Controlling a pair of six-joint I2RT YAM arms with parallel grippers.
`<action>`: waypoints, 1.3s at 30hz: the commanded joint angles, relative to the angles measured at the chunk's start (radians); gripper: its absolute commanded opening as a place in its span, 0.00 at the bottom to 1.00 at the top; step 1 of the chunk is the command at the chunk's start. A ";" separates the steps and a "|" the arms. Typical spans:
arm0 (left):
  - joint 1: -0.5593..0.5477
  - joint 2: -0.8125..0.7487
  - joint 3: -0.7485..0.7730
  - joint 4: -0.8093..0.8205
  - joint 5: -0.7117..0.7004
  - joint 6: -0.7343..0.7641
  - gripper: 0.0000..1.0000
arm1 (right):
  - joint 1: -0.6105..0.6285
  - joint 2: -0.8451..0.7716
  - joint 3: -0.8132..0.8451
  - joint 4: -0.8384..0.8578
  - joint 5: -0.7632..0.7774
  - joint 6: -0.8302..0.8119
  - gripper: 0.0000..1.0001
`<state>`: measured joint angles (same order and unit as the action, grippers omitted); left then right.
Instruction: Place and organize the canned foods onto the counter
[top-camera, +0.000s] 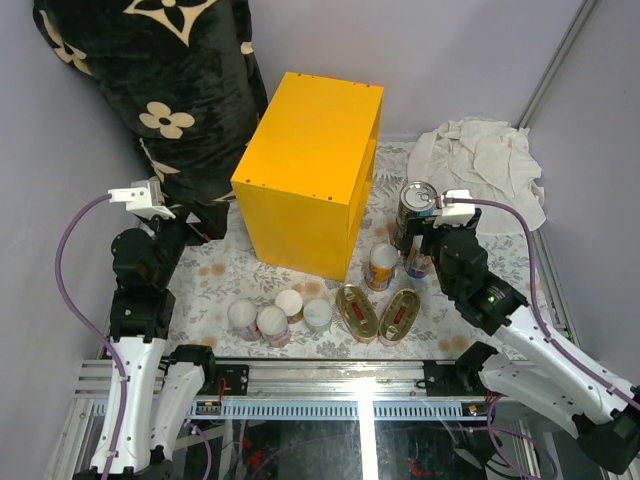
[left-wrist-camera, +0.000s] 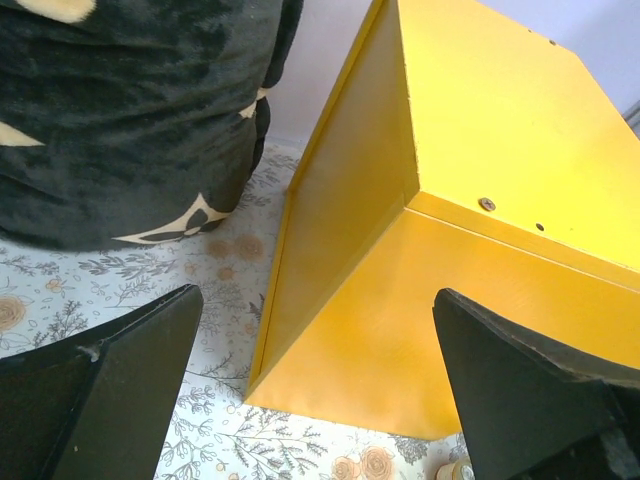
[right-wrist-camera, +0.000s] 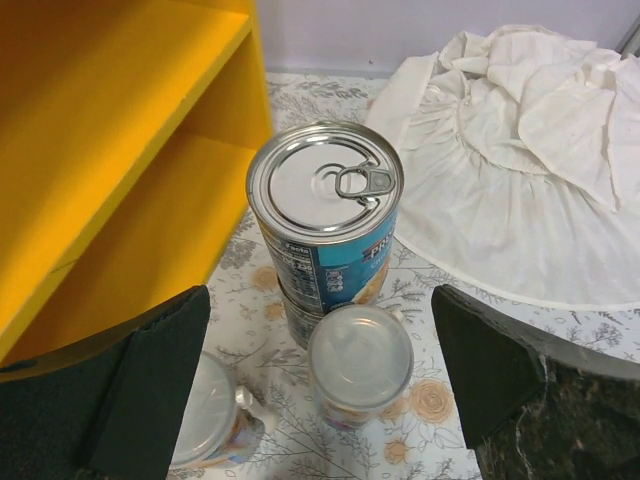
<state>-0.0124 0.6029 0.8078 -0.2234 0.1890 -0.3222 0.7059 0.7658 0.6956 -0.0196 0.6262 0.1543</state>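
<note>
**Q:** Top view: where do the tins stand?
**A:** All are on the floral-patterned mat (top-camera: 215, 275), outside the bright yellow wooden cabinet (top-camera: 310, 160). Four small white-lidded cans (top-camera: 272, 322) cluster near the mat's near edge. Two flat oval gold tins (top-camera: 355, 310) lie side by side to their right. An orange-labelled can (top-camera: 381, 266) stands just beside the cabinet's open side. A tall silver-topped, blue-labelled can (top-camera: 417, 203) stands by the right arm's wrist. A crumpled white cloth (top-camera: 485, 160) lies at far right and a black flower-printed blanket (top-camera: 150, 80) at far left.

**Q:** Left wrist view?
**A:** The left gripper (left-wrist-camera: 320, 400) has its black fingers (left-wrist-camera: 110, 390) wide apart, holding nothing. A closed corner of the cabinet shows between them, with the blanket to its left.

**Q:** Right wrist view?
**A:** The right gripper (right-wrist-camera: 320, 390) is likewise spread wide and touches no can. A small translucent-lidded can (right-wrist-camera: 360, 360) stands between its fingers, just in front of the tall can. The tall can appears to rest on a second tin (right-wrist-camera: 300, 318). The cabinet's open face and inner shelf (right-wrist-camera: 110, 110) are at left.
</note>
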 joint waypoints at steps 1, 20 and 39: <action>0.002 0.013 0.008 0.014 0.090 0.042 1.00 | -0.061 0.053 0.076 0.010 -0.077 -0.048 0.99; 0.001 0.022 0.003 -0.005 0.159 0.069 1.00 | -0.293 0.326 0.282 0.006 -0.434 -0.019 1.00; 0.001 0.048 0.002 -0.007 0.191 0.068 1.00 | -0.324 0.404 0.289 -0.020 -0.458 -0.030 1.00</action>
<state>-0.0124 0.6422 0.8074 -0.2405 0.3542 -0.2710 0.3897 1.1633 0.9527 -0.0547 0.1692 0.1280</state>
